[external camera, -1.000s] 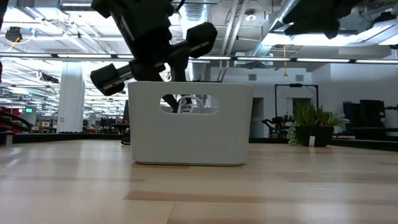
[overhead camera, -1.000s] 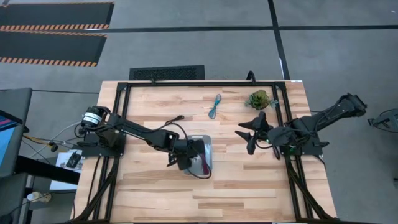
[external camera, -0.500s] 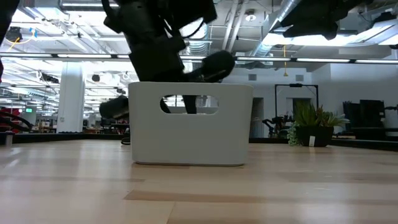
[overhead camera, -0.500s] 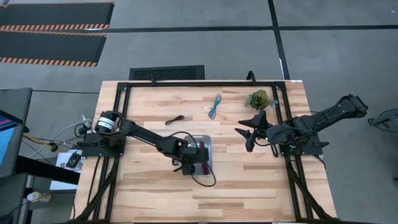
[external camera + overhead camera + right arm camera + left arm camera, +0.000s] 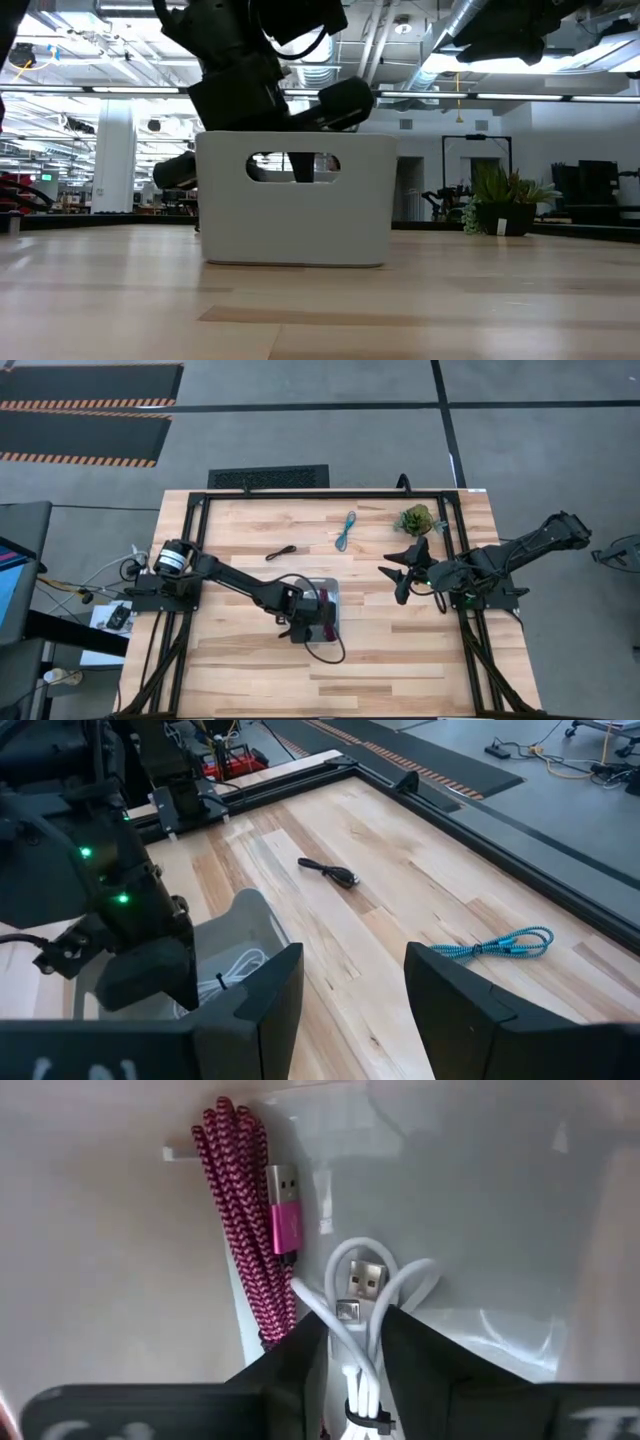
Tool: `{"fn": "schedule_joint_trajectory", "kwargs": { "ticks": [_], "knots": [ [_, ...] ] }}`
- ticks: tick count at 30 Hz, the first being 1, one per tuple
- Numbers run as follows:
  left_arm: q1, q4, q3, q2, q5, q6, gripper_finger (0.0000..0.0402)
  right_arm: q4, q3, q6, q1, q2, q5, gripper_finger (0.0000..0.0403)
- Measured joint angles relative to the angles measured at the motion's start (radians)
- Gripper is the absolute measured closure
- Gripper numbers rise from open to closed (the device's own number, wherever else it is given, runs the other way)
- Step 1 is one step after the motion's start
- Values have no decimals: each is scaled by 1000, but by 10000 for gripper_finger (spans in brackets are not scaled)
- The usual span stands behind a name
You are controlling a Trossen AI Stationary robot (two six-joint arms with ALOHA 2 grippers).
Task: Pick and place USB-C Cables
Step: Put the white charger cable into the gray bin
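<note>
Lying in the tray (image 5: pixel 480 1200), maroon cable (image 5: pixel 240 1230) beside white cable (image 5: pixel 365 1310), released by left end effector (image 5: pixel 352 1380).

The high view looks straight down from well above the bench (image 5: pixel 400 650), taking in the whole top, both arms and the grey floor around it. The low view sits at bench-top height, looking level across the wood into the room behind, with the tray (image 5: pixel 295 200) close and large in front of it. The left wrist view looks down into that tray from very near, its pale floor filling the picture. The right wrist view looks from farther off across the bench, sharing the tray and the left arm with the high and low views.
</note>
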Motion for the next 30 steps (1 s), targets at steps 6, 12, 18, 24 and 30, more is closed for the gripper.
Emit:
{"fn": "schedule_joint_trajectory", "kwargs": {
  "ticks": [6,12,18,24,30],
  "knots": [
    [-27,1,0,0,-10,21,285,-2,0,0,0,0,0,205],
    [-50,6,0,0,-18,27,240,-2,0,0,0,0,0,205],
    [-54,-1,-2,2,-148,27,202,-2,0,0,0,0,0,205],
    [-42,25,-3,-9,-184,-5,193,-2,0,0,0,0,0,205],
    [-40,29,31,-17,-179,-34,193,1,0,0,0,0,0,205]
  ]
}}
